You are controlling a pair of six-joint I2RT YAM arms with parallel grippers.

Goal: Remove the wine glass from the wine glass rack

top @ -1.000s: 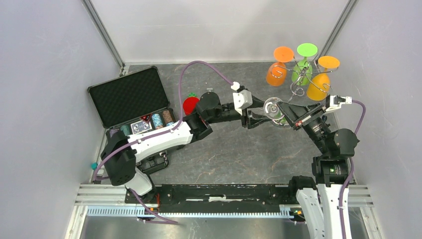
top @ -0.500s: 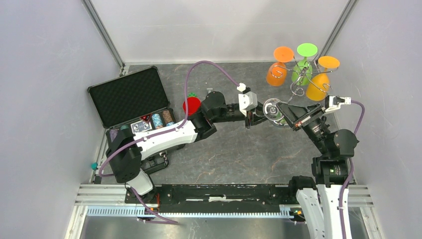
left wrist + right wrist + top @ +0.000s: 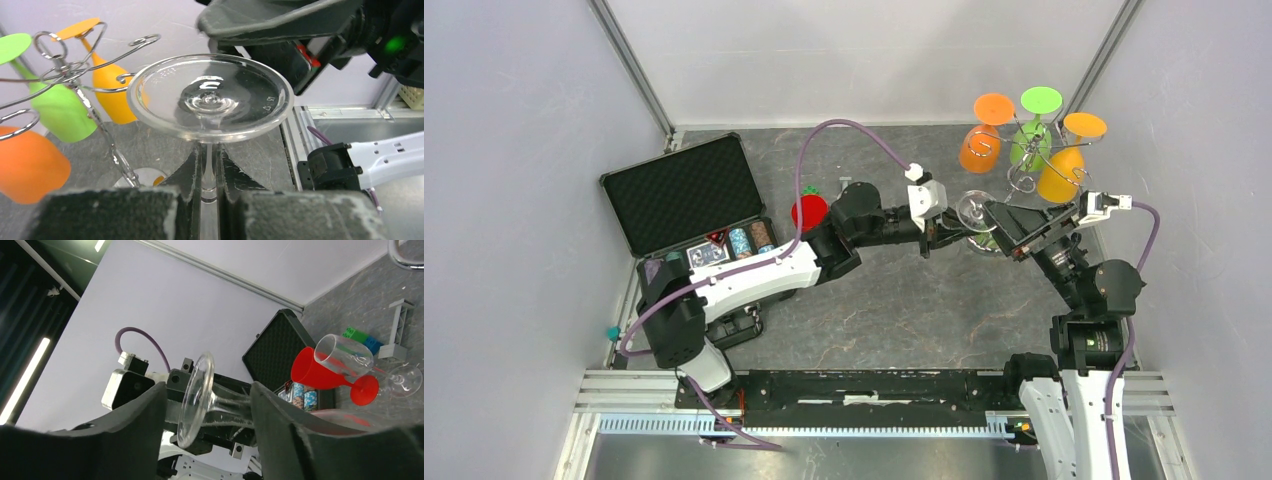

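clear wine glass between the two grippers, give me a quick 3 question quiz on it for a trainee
1. True or false: the left gripper is shut on the stem of the clear wine glass.
2. How many coloured glasses hang on the rack? A. two B. three C. five
3. Fill the gap: the right gripper is ___, with a finger on either side of the clear wine glass's foot.

Key: 1 true; 2 B (orange, green, yellow-orange); 3 open.
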